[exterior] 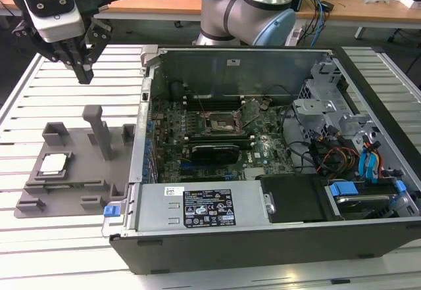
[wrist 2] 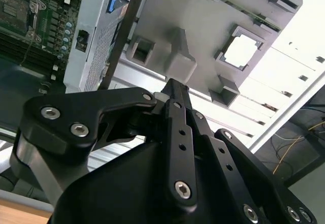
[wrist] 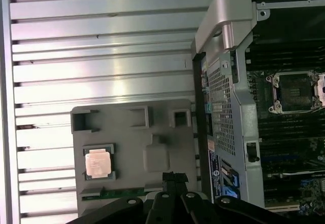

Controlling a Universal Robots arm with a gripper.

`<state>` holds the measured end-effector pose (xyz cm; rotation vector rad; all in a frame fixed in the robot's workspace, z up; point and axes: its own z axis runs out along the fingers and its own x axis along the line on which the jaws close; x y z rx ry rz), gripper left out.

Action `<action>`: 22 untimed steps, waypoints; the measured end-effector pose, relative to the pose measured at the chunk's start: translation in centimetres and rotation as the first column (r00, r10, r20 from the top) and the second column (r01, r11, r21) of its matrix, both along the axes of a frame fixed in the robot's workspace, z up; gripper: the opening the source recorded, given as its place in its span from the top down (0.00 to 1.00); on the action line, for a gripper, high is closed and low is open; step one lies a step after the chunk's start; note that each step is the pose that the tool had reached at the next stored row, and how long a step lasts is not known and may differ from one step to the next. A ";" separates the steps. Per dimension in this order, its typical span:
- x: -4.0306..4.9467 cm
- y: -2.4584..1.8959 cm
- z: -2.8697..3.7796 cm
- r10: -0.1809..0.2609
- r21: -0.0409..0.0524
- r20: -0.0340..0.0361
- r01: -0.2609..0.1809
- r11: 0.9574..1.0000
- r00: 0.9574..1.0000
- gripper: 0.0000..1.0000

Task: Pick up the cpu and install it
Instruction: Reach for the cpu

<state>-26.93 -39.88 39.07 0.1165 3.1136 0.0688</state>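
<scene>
A: Why is the cpu [exterior: 52, 164] sitting in a square recess of the grey holder [exterior: 85, 171]?
B: Probably to keep it squared for pickup. The gripper [exterior: 85, 73] hangs above the holder, fingers pressed together and empty. The cpu lies below it, off to one side, well apart

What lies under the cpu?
The cpu sits in a square pocket of the grey holder plate, which rests on the slatted table. The pocket's floor beneath the chip is covered and cannot be seen.
</scene>
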 end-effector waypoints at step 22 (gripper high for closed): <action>-4.19 0.00 -0.10 0.000 0.000 0.000 0.000 1.000 1.000 0.89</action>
